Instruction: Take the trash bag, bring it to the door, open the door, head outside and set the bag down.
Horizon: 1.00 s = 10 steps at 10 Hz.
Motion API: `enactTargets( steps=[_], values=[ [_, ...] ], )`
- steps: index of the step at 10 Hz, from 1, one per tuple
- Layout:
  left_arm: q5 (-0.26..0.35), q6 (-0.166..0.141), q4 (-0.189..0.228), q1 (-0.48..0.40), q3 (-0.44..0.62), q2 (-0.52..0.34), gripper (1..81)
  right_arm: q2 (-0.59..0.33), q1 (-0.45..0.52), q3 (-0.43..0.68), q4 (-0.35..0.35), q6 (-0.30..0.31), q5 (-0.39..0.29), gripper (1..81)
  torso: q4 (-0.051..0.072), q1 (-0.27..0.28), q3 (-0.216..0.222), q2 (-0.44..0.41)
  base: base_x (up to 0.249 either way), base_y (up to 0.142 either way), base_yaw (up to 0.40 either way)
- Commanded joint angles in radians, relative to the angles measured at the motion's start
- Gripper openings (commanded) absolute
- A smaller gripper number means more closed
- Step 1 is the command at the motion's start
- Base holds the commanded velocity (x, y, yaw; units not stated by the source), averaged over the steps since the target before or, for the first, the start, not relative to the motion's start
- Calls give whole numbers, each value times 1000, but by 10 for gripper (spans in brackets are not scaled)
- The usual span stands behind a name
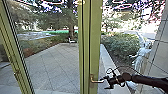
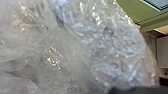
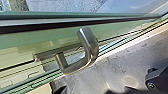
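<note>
I find the bag (image 2: 107, 47) at the left wrist: clear, crinkled plastic, glossy along its folds. I cannot tell the left claw's state. My right claw (image 1: 103, 83), dark and spread, is just beside the smooth, bent metal handle (image 3: 92, 47) on the green frame (image 1: 95, 37). Beyond: flat, jointed paving (image 1: 50, 62).

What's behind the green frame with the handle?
The green frame hides whatever is straight behind it. Outside, you see paving and a tree to its left, and a bush to its right.
</note>
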Motion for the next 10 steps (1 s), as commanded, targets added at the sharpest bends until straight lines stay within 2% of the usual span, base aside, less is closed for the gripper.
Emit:
enactTargets(
  steps=[1, 3, 6, 10],
  values=[
    [45, 3, -4, -56, 11, -14, 10, 31, 181, -40, -101, 119, -84, 811, 0, 0, 0, 0, 0, 0, 0],
    [45, 3, -4, -54, 11, -14, 10, 55, 191, -69, -164, 184, -88, 811, 0, 0, 0, 0, 0, 0, 0],
    [45, 3, -6, -51, 11, -17, 10, 126, 213, -164, -178, 196, -140, 811, 0, 1, 0, 0, 0, 0, 0],
    [44, 3, -6, -50, 11, -15, 10, 204, 212, -270, -182, 195, -174, 811, 0, 1, 0, 0, 0, 0, 0]
  ],
)
